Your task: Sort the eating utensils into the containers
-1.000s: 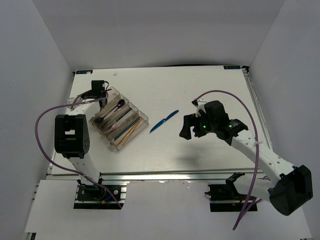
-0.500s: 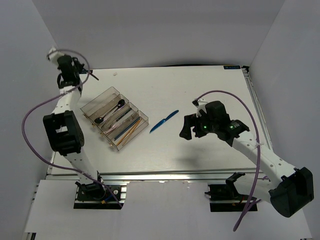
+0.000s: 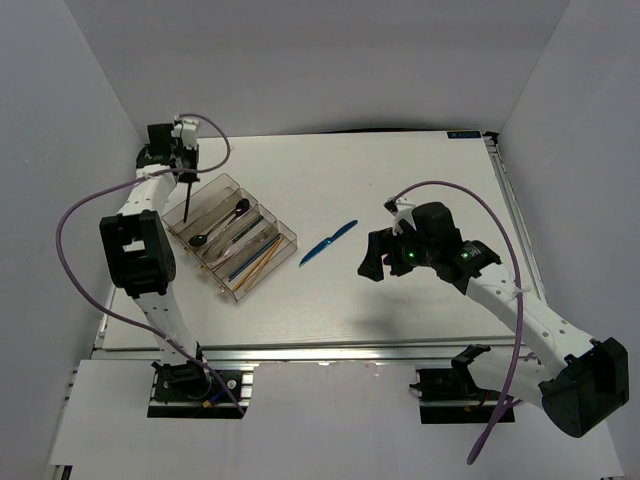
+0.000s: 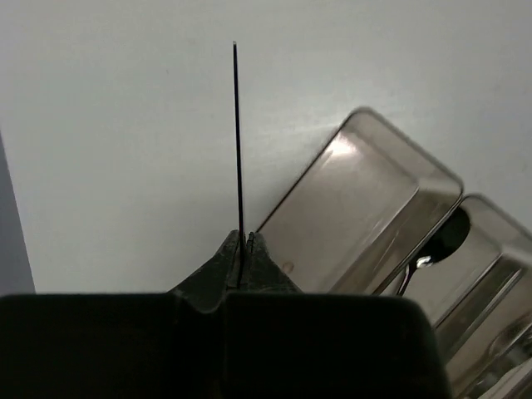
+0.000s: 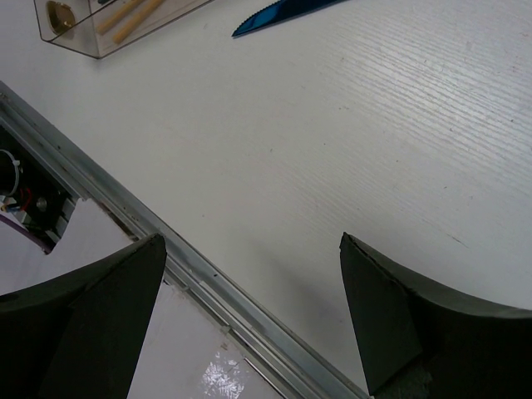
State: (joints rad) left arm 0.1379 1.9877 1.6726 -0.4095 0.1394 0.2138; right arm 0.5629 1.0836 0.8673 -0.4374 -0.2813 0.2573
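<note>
The clear organiser tray [image 3: 283, 232] lies at the left of the table and holds black spoons [image 3: 240, 208], silver forks and orange sticks [image 3: 262, 258]. My left gripper [image 3: 186, 174] is shut on a dark thin stick [image 3: 187, 200] just beyond the tray's far-left end. In the left wrist view the stick [image 4: 238, 141] juts straight out of the closed gripper [image 4: 241, 243], beside the tray's end compartment [image 4: 357, 208]. A blue knife [image 3: 328, 243] lies on the table mid-way. My right gripper [image 3: 372, 262] is open and empty, right of the knife [image 5: 283, 13].
The table's metal front rail [image 5: 208, 278] runs under the right gripper [image 5: 251, 241]. The tray's near corner [image 5: 75, 37] with orange sticks shows at the top left of the right wrist view. White walls enclose the table on three sides.
The left arm, first at the tray and then raised at the far-left corner with the stick, has swung back to the tray's far-left end. The right arm has not moved.
</note>
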